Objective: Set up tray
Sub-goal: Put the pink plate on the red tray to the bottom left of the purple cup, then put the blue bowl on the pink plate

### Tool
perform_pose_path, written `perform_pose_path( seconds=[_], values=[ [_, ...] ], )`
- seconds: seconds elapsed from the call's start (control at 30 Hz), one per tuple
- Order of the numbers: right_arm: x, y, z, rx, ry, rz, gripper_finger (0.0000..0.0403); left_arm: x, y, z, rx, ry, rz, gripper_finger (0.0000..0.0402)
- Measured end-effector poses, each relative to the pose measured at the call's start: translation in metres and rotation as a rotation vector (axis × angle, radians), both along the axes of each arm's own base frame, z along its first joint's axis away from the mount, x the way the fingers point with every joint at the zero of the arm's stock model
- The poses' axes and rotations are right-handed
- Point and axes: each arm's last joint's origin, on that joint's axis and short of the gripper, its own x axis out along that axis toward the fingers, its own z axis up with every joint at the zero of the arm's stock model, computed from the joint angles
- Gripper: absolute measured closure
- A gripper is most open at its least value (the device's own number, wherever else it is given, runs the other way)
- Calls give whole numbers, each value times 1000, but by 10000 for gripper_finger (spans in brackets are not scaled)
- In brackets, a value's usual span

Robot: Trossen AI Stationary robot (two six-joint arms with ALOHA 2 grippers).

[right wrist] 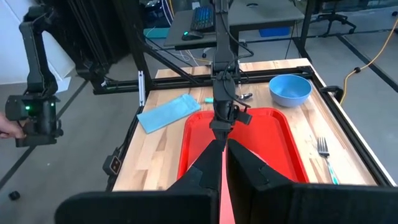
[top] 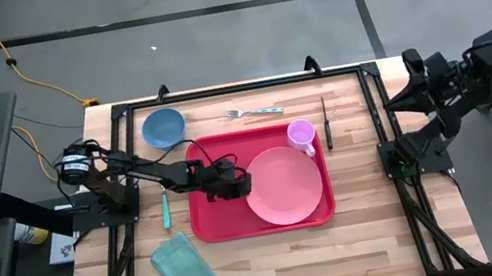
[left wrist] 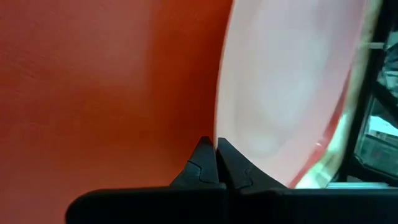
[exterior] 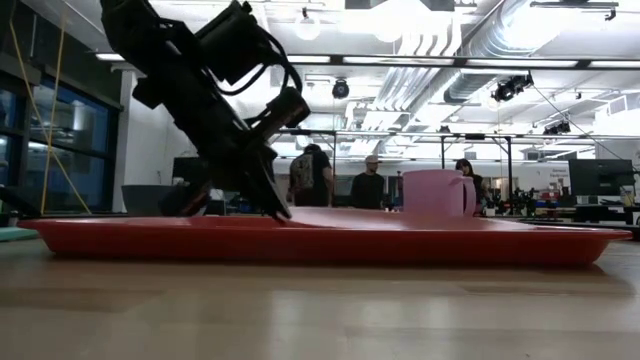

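- Two arms seen: left gripper (top: 239, 184) stretched low over the tray (top: 215, 223), fingers pinched on the pink plate's rim at nine o'clock, holding it.
- Right gripper (top: 400, 99) parked off-table at three o'clock, fingers together.
- Tray at table centre.

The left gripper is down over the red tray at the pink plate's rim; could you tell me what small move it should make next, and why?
Probably open the left gripper to let go: its fingers are shut, holding the round pink plate's edge on the large red rectangular plastic tray.

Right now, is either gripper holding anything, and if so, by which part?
The pink plate is held by its rim. The left gripper is shut on the plate's left rim, over the tray; the right gripper is shut and empty.
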Motion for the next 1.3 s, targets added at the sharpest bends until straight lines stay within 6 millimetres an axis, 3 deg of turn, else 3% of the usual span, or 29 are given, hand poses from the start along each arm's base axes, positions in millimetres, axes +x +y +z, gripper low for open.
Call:
perform_pose_path(
  seconds=[0.23, 0.53, 0.73, 1.03, 1.3],
  values=[
    [2, 1, 0, 2, 6, 6, 403, 2, 1, -2, 28, -8, 10, 388],
    [2, 1, 0, 1, 6, 7, 403, 1, 0, -2, 21, -5, -6, 306],
    [2, 1, 0, 1, 6, 8, 403, 0, 0, 7, 12, -38, -25, 285],
    [1, 2, 0, 2, 9, 33, 403, -10, -1, 47, 100, -170, -53, 283],
    [1, 2, 0, 3, 11, 47, 403, -37, -6, 109, 316, -376, 21, 282]
  ],
)
